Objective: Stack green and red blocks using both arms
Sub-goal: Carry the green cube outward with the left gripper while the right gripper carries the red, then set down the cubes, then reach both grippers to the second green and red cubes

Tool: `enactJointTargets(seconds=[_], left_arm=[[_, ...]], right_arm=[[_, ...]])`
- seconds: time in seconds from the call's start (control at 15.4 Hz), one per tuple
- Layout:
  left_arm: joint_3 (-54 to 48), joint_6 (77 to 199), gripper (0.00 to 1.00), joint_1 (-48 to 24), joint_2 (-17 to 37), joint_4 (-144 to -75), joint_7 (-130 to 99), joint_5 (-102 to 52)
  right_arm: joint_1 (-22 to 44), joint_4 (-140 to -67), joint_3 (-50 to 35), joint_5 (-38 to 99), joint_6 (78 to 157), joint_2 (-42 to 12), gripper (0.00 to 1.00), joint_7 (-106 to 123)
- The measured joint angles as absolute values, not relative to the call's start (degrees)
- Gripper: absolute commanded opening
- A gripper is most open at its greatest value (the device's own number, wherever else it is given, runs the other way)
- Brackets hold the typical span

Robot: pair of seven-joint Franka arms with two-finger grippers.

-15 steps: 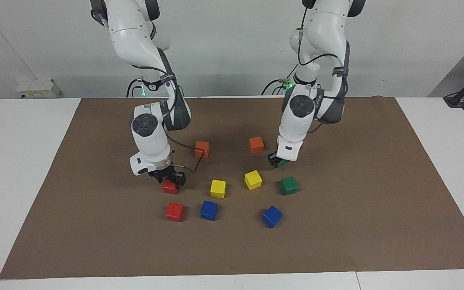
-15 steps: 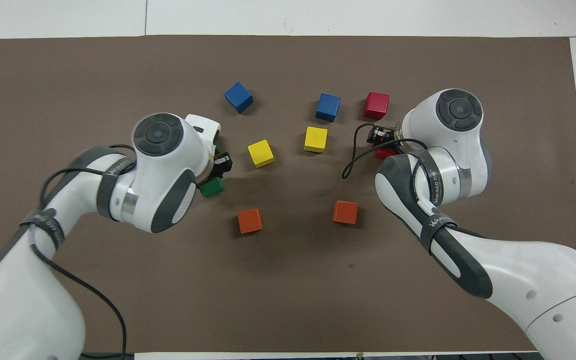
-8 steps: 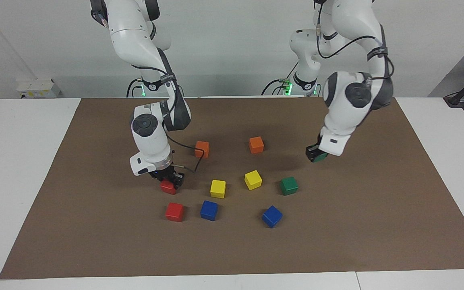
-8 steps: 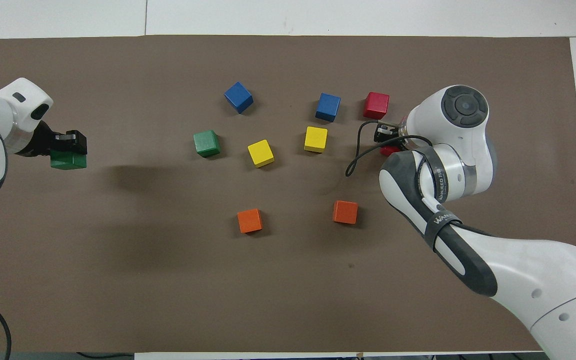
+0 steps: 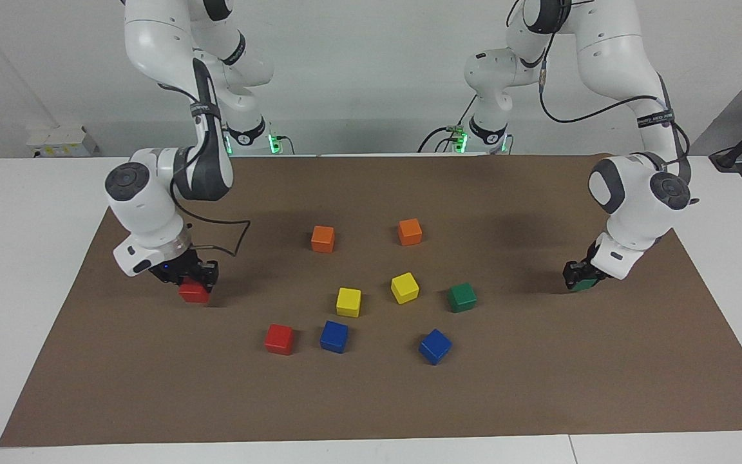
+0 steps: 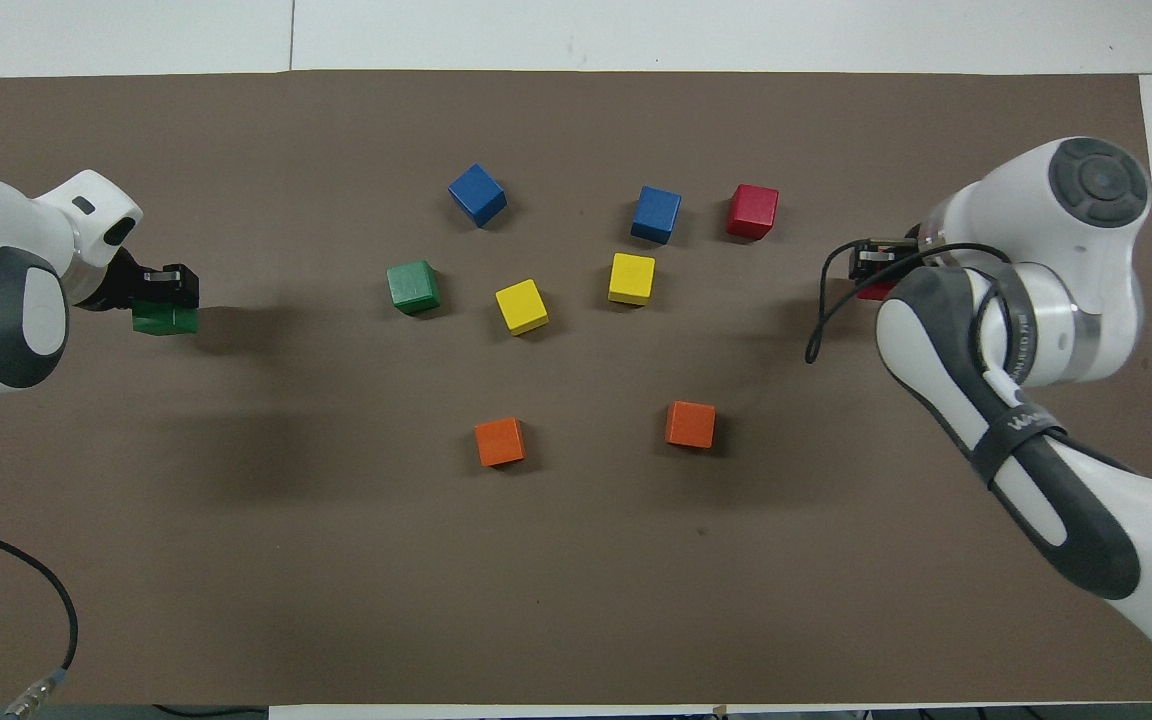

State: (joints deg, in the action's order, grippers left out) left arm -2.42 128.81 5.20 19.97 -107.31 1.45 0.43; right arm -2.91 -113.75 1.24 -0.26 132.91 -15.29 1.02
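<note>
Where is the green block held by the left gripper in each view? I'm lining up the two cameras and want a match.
Facing view: held green block sits low at the mat's right end, in the left gripper.
Overhead view: held green block is at the mat's left end, in the same gripper.
Shared landmark: the loose green block, beside a yellow block.

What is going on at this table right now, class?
Each arm holds one block. The left gripper is shut on a green block low at its end of the brown mat. The right gripper is shut on a red block at the other end. A second green block and second red block lie unstacked among other cubes.
</note>
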Motion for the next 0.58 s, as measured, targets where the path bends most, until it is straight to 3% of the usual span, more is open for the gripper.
enactJointTargets(seconds=[0.13, 0.19, 0.39, 0.45, 0.52, 0.58], left_arm=[[-2.57, 130.22, 0.75, 5.19, 20.02, -108.32, 1.47, 0.43], [-2.72, 130.84, 1.0, 5.15, 20.03, -108.8, 1.46, 0.43], [-2.86, 132.2, 1.0, 5.03, 20.03, -110.09, 1.38, 0.43], [-2.86, 132.52, 1.0, 5.03, 20.03, -110.19, 1.31, 0.43], [-2.86, 132.64, 1.0, 5.04, 19.98, -110.03, 0.94, 0.42], [-2.89, 132.11, 1.0, 5.02, 19.91, -109.09, -0.3, 0.34]], right_arm=[[-4.83, -117.16, 1.22, -0.26, 136.32, -15.01, 0.0, 3.52], [-5.34, -118.07, 1.22, -0.26, 136.99, -15.02, 0.0, 3.81], [-6.06, -119.15, 1.21, -0.25, 137.45, -15.02, 0.0, 3.89], [-6.11, -119.22, 1.21, -0.24, 137.54, -15.01, 0.38, 3.89], [-6.11, -119.25, 1.2, -0.23, 137.76, -15.01, 0.99, 3.89], [-6.11, -119.26, 1.17, -0.22, 137.96, -15.01, 1.0, 3.89]])
